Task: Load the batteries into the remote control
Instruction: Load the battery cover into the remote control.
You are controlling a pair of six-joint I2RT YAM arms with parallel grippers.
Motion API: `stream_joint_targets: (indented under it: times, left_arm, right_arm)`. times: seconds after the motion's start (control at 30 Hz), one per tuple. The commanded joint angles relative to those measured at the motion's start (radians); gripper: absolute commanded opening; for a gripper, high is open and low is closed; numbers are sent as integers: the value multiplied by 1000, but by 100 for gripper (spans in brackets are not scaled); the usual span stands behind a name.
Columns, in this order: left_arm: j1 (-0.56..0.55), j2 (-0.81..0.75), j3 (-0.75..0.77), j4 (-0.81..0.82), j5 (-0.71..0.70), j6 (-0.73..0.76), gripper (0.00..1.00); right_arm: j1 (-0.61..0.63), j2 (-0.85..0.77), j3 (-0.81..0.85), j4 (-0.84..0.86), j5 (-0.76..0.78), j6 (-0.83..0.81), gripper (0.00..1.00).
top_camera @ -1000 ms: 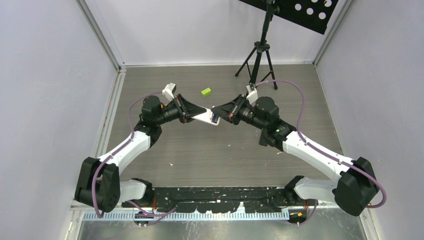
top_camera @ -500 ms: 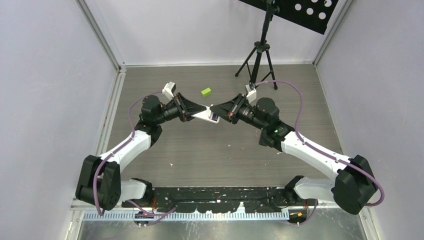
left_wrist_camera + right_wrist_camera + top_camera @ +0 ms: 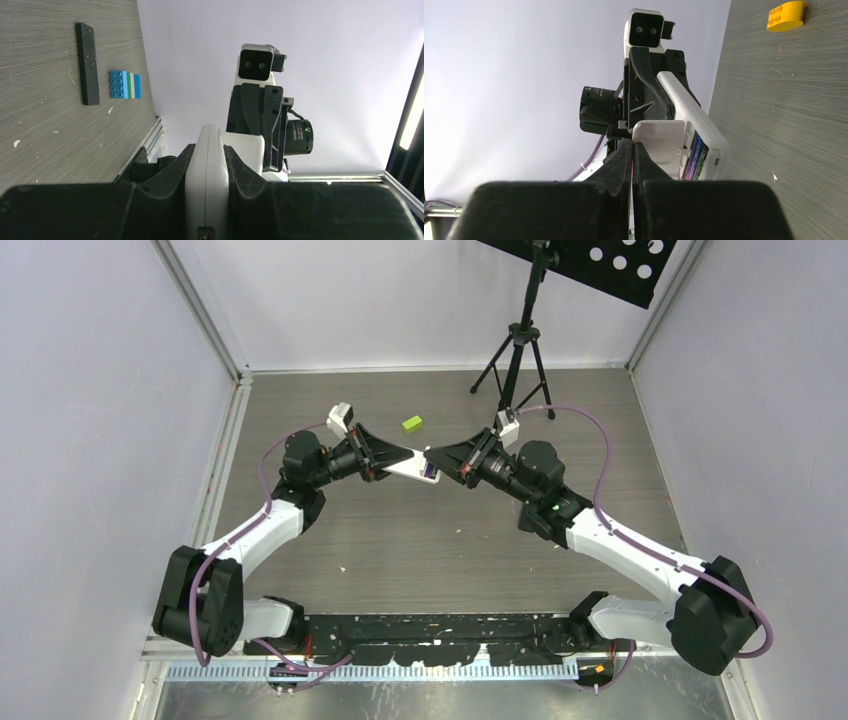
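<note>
Remote control [image 3: 410,470], clamped in left gripper [image 3: 206,167], shifted slightly away; right gripper [image 3: 633,150] fully closed, probably pressing battery cover [image 3: 659,142] down; batteries [image 3: 696,157] inside.

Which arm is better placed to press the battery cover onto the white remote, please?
Right. The right gripper sits shut at the battery cover beside the open compartment; the left gripper is clamping the white remote.

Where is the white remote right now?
In the top view the white remote is mid-table, clamped in the left end effector, with the right end effector at its other end and a green block just beyond.
</note>
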Motion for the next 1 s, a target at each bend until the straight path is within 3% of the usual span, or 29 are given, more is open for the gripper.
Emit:
stream_joint_targets:
  times: [0.0, 0.27, 0.8, 0.97]
  left_arm:
    - [-2, -21, 20, 156, 9, -68, 0]
    - [-2, -23, 11, 157, 7, -74, 0]
    - [-2, -11, 6, 158, 1, -68, 0]
    - [4, -11, -5, 151, 4, -65, 0]
  right_arm:
    - [5, -30, -28, -68, 16, -10, 7]
    - [5, -42, -47, -93, 22, -2, 17]
    - [3, -122, -36, -248, 84, -63, 22]
    - [-1, -137, -25, -266, 72, -74, 37]
